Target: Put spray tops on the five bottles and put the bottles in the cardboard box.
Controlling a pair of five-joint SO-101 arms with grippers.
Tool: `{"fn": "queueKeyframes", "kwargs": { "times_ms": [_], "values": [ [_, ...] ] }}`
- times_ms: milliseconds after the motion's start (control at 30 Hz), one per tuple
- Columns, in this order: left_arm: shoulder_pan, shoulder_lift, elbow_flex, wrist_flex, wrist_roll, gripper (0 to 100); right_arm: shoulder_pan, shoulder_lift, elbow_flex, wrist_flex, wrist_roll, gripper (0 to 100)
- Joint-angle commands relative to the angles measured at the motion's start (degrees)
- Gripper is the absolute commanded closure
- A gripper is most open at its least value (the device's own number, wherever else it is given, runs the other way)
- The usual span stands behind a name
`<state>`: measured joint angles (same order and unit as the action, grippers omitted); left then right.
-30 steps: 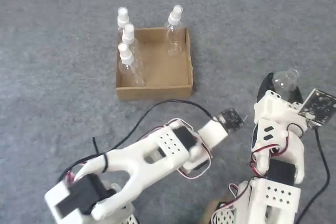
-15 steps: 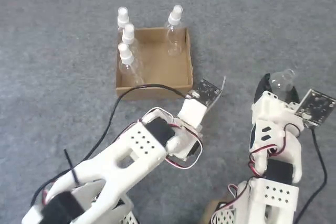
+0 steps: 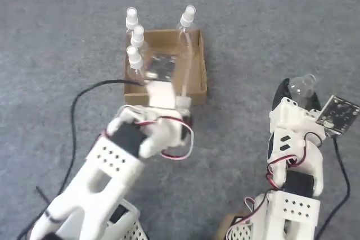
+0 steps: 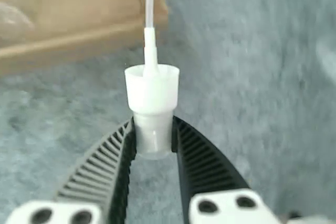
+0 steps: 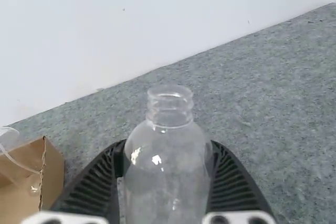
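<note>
My left gripper is shut on a white spray top, whose thin dip tube points away toward the cardboard box. In the high view that gripper hangs over the box's front wall. My right gripper is shut on a clear bottle with an open, capless neck, held upright off to the right of the box. Several capped bottles stand in the box's left side and back corners.
Grey carpet covers the table, with free room between the box and the right arm. A black cable loops from the left arm near the box's front left corner. A pale wall rises behind the carpet.
The left arm has swung left from the middle of the table to the front of the box, carrying the spray top. The right arm has kept still with its bottle.
</note>
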<state>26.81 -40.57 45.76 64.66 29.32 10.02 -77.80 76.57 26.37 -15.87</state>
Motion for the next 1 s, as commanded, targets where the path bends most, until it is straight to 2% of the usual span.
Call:
{"fn": "queueKeyframes", "kwargs": {
  "times_ms": [0, 633, 967],
  "values": [
    [-5.54, -7.03, 0.31, 0.18, 1.49, 99, -0.4, -1.71, -0.97, -1.36, -0.53, 96.1],
    [-23.74, -36.31, 13.85, -8.35, 6.07, 99, -1.8, -1.71, -0.97, -1.19, -0.35, 96.1],
    [-37.01, -29.45, 12.79, -12.48, 10.9, 99, -1.8, -1.71, -0.88, -1.19, -0.35, 96.1]
  ]
}}
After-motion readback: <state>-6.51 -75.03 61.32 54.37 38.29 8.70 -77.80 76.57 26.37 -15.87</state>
